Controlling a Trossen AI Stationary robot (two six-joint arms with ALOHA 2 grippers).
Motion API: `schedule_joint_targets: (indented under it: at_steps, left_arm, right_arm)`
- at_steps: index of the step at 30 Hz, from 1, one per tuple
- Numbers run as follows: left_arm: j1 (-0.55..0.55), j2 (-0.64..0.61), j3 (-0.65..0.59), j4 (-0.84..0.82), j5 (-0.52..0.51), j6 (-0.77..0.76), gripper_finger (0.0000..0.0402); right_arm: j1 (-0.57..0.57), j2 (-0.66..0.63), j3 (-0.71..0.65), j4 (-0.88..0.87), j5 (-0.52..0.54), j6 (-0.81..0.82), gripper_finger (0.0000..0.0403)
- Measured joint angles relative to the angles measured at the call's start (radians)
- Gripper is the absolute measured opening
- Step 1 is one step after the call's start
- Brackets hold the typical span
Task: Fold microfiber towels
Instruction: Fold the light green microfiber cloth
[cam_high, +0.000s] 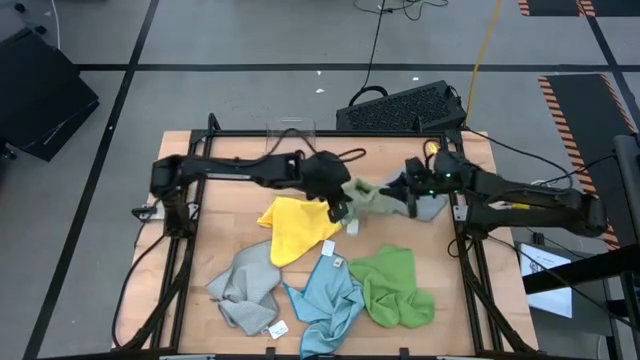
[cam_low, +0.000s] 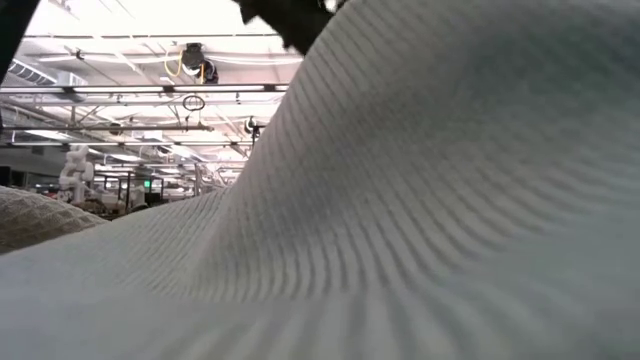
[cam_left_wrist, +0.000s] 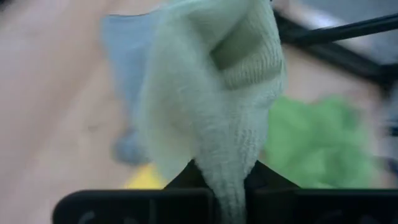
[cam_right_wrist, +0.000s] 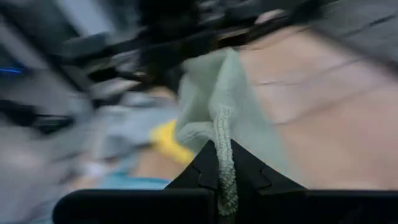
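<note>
Stretching the pale green towel (cam_high: 372, 196) between 2 arms near the far middle of the table (cam_high: 230, 170). Left gripper (cam_high: 340, 210) clamped on 1 end of it, cloth pinched tight between the fingers in the left wrist view (cam_left_wrist: 230, 112). Right gripper (cam_high: 412, 195) clamped on the other end, a rolled edge of the same cloth (cam_right_wrist: 217, 106) caught between its jaws. Held off the wood, strung from one claw to the other, long axis running left to right across the table, sagging a little in the middle and bunched rather than flat.

Judged to be the spreading step, ahead of any fold: cloth picked up at 2 points but not yet opened into a square. Next move likely calls for pulling the ends apart to take out the bunching, then lowering it flat onto bare wood near the far edge, away from the heap.

Lying nearer the front: yellow towel (cam_high: 292, 225), grey towel (cam_high: 240, 285), light blue towel (cam_high: 325, 300), bright green towel (cam_high: 395, 285), all crumpled and unfolded. Another grey towel (cam_high: 432, 207) just beside the right gripper. Low view blocked by cloth right up against the camera.
</note>
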Motion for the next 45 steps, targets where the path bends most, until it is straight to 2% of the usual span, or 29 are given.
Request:
schedule_joint_targets:
  at_steps: [6,9,12,16,20,22,26,33,39,43,45]
  left_arm:
    - [-0.068,-0.080,0.000,0.154,0.317,-0.035,0.0017]
    - [-0.082,-0.072,0.000,0.151,0.315,0.062,0.0008]
    - [-0.054,-0.029,0.000,0.085,0.188,0.144,0.0009]
    - [0.016,0.094,-0.002,0.025,0.012,0.217,0.0022]
    - [0.085,0.230,-0.003,0.059,-0.025,0.233,0.0010]
    - [0.109,0.274,-0.003,0.071,-0.026,0.228,0.0007]
    - [0.131,0.292,-0.003,0.068,-0.046,0.219,0.0021]
    - [0.107,0.190,-0.002,0.069,-0.178,0.211,0.0028]
    - [0.054,0.086,-0.002,0.050,-0.204,0.152,0.0029]
    - [0.001,0.038,-0.002,0.039,-0.211,0.074,0.0028]
    - [-0.025,0.021,-0.002,0.041,-0.184,0.070,0.0019]
  right_arm:
    - [0.024,-0.092,0.073,-0.053,-0.342,0.367,0.0008]
    - [0.024,-0.106,0.073,-0.083,-0.430,0.394,0.0008]
    - [0.010,-0.086,0.048,-0.145,-0.361,0.247,0.0008]
    - [-0.042,0.010,-0.070,-0.160,-0.131,0.081,0.0008]
    - [-0.109,0.136,-0.187,-0.053,0.105,-0.026,0.0008]
    - [-0.138,0.189,-0.214,0.023,0.140,-0.065,0.0008]
    - [-0.163,0.242,-0.208,0.109,0.142,-0.094,0.0008]
    - [-0.163,0.229,-0.164,0.169,0.137,-0.040,0.0008]
    - [-0.157,0.122,-0.129,0.120,-0.071,0.036,0.0008]
    - [-0.154,0.025,-0.091,0.024,-0.088,0.105,0.0008]
    - [-0.151,-0.019,-0.074,0.011,-0.118,0.132,0.0008]
